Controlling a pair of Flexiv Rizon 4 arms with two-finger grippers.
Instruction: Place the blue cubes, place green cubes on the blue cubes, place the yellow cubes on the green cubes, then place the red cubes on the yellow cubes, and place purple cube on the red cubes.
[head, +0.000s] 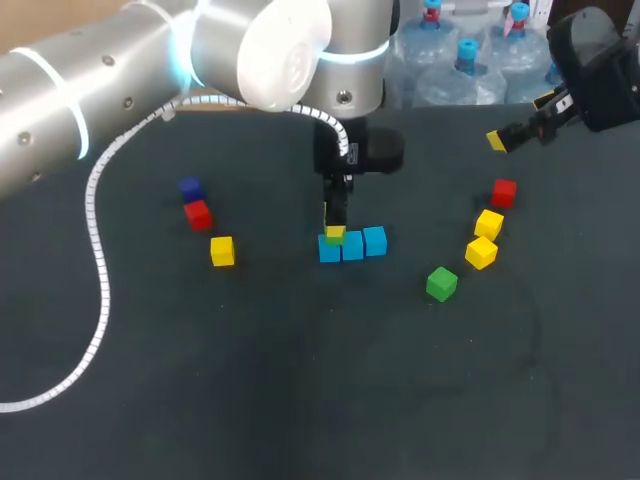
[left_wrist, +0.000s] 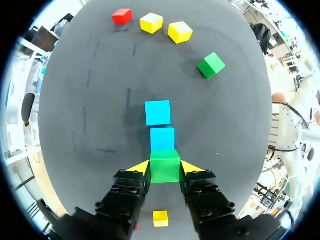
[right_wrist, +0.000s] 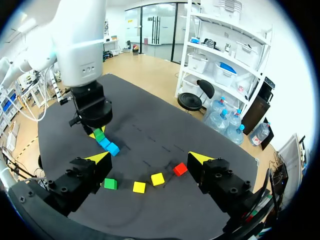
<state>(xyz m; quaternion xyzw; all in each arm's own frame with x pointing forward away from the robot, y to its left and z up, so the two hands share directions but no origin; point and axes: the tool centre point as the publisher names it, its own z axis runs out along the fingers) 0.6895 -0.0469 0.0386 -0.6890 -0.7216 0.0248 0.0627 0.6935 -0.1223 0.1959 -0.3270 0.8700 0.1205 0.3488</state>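
Note:
Three blue cubes (head: 353, 245) lie in a row at mid-table. My left gripper (head: 335, 228) is shut on a green cube (left_wrist: 165, 165), which sits over the row's left end cube and hides it in the left wrist view. Ahead of the fingers lie the other two blue cubes (left_wrist: 162, 137). A second green cube (head: 441, 283) lies loose to the right. Two yellow cubes (head: 485, 238) and a red cube (head: 504, 192) lie at the right. A yellow cube (head: 222, 250), a red cube (head: 198, 214) and a purple cube (head: 191, 188) lie at the left. My right gripper (head: 520, 120) hangs open and empty at the far right.
The left arm's white coiled cable (head: 98, 260) trails over the table's left part. The dark table (head: 300, 380) stretches bare toward its near edge.

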